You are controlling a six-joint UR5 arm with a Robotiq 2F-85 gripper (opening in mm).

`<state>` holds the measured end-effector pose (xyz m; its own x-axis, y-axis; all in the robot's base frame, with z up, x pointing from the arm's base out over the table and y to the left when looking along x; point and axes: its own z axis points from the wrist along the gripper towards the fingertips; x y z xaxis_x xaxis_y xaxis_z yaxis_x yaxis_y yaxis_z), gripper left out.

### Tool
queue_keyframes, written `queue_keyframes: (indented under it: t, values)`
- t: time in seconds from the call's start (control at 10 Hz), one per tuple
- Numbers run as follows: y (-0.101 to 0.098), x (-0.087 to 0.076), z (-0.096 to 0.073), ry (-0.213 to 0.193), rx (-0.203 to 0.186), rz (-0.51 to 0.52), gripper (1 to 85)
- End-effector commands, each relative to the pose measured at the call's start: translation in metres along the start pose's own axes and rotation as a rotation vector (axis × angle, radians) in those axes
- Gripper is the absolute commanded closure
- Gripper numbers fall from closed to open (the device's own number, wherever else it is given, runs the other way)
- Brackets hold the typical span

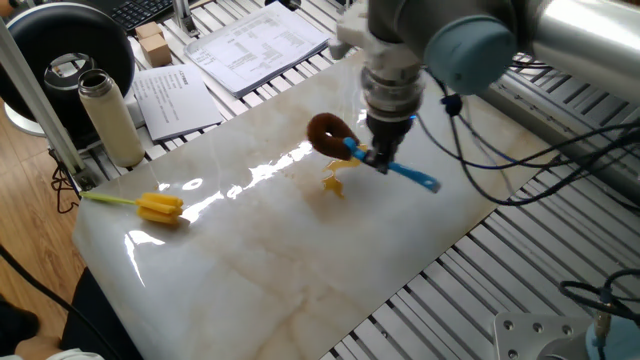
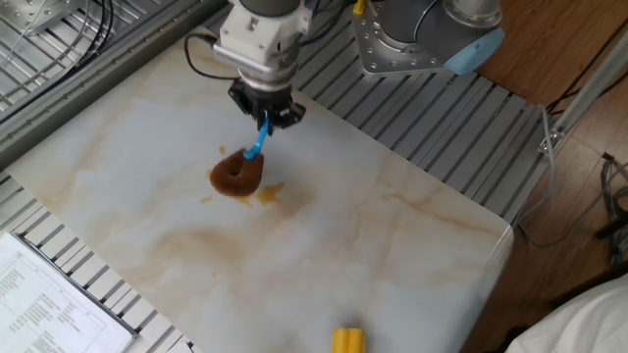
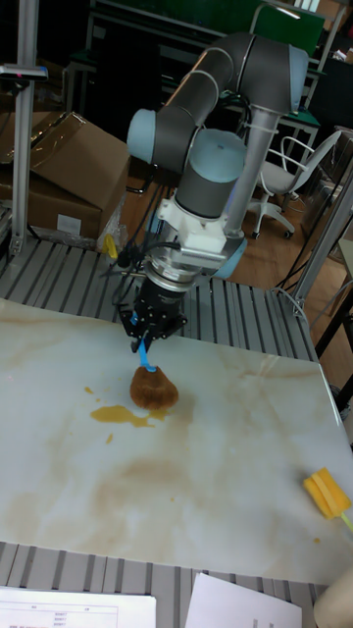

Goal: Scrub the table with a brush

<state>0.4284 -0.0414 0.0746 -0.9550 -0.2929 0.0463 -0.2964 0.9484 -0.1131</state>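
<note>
The brush has a round brown bristly head (image 1: 330,132) (image 2: 235,175) (image 3: 153,388) held above the white marble table (image 1: 270,260) (image 2: 392,255) (image 3: 226,461). Its light-blue handle (image 1: 405,175) slants up from the head. My gripper (image 1: 381,158) (image 2: 263,115) (image 3: 149,332) is shut on that handle, just above the head. An amber stain (image 1: 333,186) (image 2: 267,193) (image 3: 120,415) lies smeared on the table beside the head.
A yellow sponge-headed brush (image 1: 150,206) (image 2: 347,340) (image 3: 327,491) lies near the table's edge. A steel bottle (image 1: 110,118), papers (image 1: 255,45) and a small box (image 1: 152,42) sit on the slatted frame beyond the table. Cables (image 1: 520,160) trail from the arm.
</note>
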Motion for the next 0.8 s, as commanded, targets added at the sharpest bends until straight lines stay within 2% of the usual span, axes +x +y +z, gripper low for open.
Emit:
queue_keyframes:
  t: [0.0,0.2,0.3,0.4,0.5,0.6,0.7]
  values:
    - [-0.007,0.019,-0.001,0.022,-0.007,-0.059,84.3]
    - [-0.007,0.021,0.000,0.028,-0.012,-0.147,84.3]
    - [-0.008,0.020,0.004,0.031,-0.002,-0.181,84.3]
    - [-0.010,0.026,-0.003,0.043,0.010,-0.165,84.3]
    - [-0.009,0.035,-0.019,0.048,0.007,-0.140,84.3]
    - [-0.007,0.051,-0.034,0.054,-0.029,-0.118,84.3]
    - [-0.009,0.054,-0.034,0.067,-0.022,-0.136,84.3]
